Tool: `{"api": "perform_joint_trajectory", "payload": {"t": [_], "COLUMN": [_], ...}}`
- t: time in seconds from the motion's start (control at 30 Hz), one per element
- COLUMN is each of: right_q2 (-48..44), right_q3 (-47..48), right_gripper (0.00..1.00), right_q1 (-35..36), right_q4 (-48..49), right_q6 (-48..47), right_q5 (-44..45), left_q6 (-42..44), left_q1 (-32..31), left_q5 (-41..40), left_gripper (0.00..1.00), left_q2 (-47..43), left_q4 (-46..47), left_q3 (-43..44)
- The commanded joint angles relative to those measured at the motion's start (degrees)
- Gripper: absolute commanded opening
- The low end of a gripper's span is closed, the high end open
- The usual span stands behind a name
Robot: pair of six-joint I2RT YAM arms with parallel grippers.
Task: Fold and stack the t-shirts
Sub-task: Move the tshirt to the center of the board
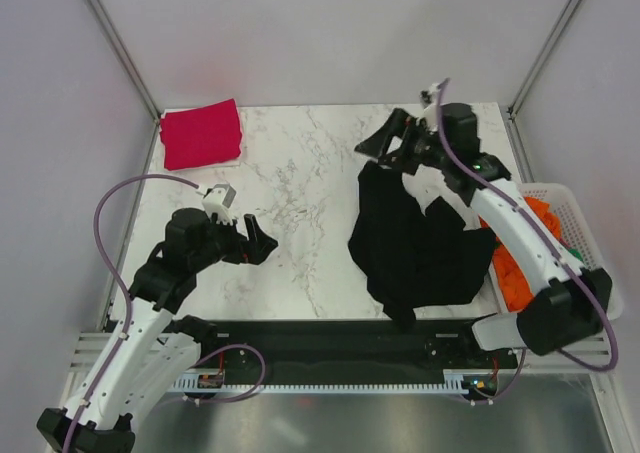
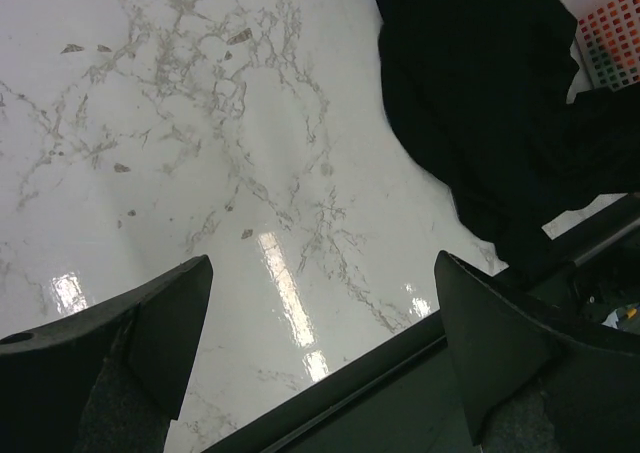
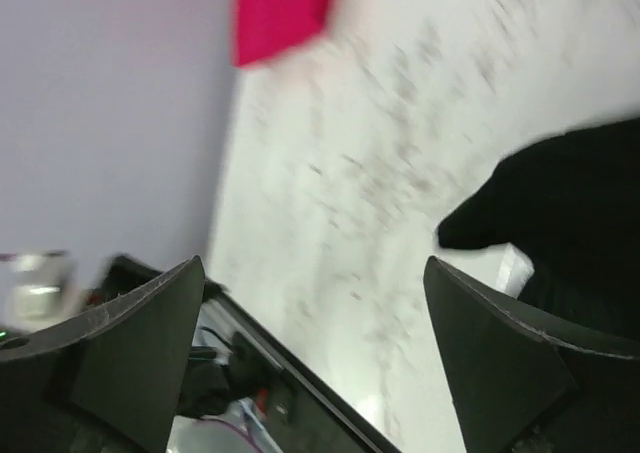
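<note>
A black t-shirt (image 1: 415,243) lies crumpled on the right half of the marble table, its lower edge reaching the near edge. It shows in the left wrist view (image 2: 500,103) and the right wrist view (image 3: 570,213). A folded red t-shirt (image 1: 201,134) lies at the far left corner and shows blurred in the right wrist view (image 3: 280,8). My right gripper (image 1: 378,139) is open and empty above the table, just beyond the black shirt's far end. My left gripper (image 1: 260,241) is open and empty over bare marble, left of the black shirt.
A white basket (image 1: 577,235) with orange clothing (image 1: 515,263) stands at the right edge of the table, partly under the right arm. Grey walls and metal posts enclose the table. A black rail runs along the near edge (image 2: 400,363).
</note>
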Motion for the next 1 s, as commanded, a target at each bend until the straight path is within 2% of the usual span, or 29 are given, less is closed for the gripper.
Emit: {"api": "perform_joint_trajectory", "payload": {"t": [0.0,0.07,0.2,0.33,0.5,0.6,0.73,0.97], "right_q2": [5.1,7.0,9.1,8.2,4.8,6.9,11.0,21.9], "right_q3": [7.3,9.5,9.2,3.5,-6.7,-8.7,-9.4,-5.8], "right_gripper": [0.98,0.98,0.98,0.98,0.98,0.98,0.97,0.93], "right_q1": [5.6,7.3,9.1,10.1,10.2,8.2,5.8,5.1], "right_q4": [-22.4,-26.7,-32.6,-32.0,-27.1,-23.1,-16.8,-10.7], "right_q6": [-11.4,-12.9,-15.5,-16.4,-16.6,-17.4,-18.4,-20.3], "right_q5": [16.1,25.9,35.6,38.2,44.3,42.7,36.9,34.0], "left_q6": [0.0,-0.1,-0.2,-0.6,-4.9,-6.9,-7.0,-1.5], "left_q1": [-0.4,-0.3,-0.3,-0.3,-2.5,-7.0,-7.9,-7.9], "left_q5": [-2.4,-2.9,-3.3,-2.4,-1.3,-4.6,-3.8,-10.9], "left_gripper": [1.0,1.0,1.0,1.0,1.0,1.0,1.0,1.0], "left_q2": [-0.2,-0.3,0.6,2.2,10.0,15.7,18.6,7.3], "left_q4": [0.4,0.3,0.0,-0.1,2.0,5.0,4.1,-8.3], "left_q3": [1.3,1.3,1.3,1.7,3.6,5.6,9.9,9.9]}}
